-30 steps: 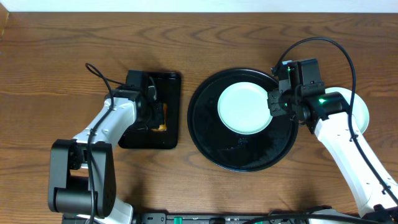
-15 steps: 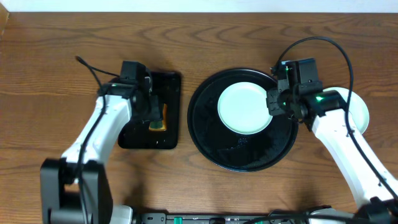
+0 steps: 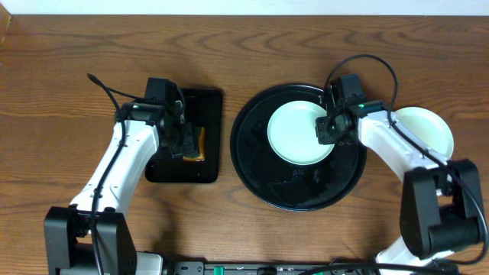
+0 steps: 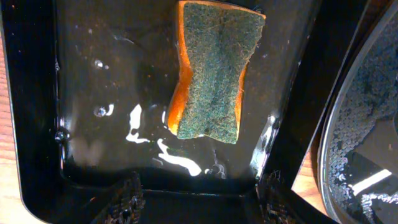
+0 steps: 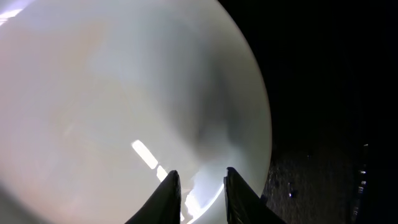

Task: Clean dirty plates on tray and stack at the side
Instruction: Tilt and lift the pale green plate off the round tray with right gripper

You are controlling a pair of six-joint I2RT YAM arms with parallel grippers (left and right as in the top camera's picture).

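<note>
The right fingers (image 5: pixel 165 199) stand a narrow gap apart. Only their tips show in the wrist view, low at the frame's edge over the rim of the mint plate (image 3: pixel 294 134), with glossy plate surface showing through the gap. Whether they touch it cannot be told, and from overhead the wrist housing hides them. That plate lies in the upper half of the round black tray (image 3: pixel 263 183), whose bare lower part is beaded with water. Just right of this tray, on the brown worktop (image 3: pixel 76 76), sits a pale yellow plate (image 3: pixel 429 131). The right arm crosses its left edge, and anything beneath it is hidden. The left fingers (image 4: pixel 127 199) are spread wide with nothing between them; only their dark tips show, over the near wall of the rectangular black tray (image 3: pixel 208 174). Ahead of them, apart from both tips, a sponge (image 4: pixel 214 68) lies flat in shallow water, green scouring face up and orange below, its far end just inside the frame. From overhead the left wrist covers most of it — only a sliver shows.
</note>
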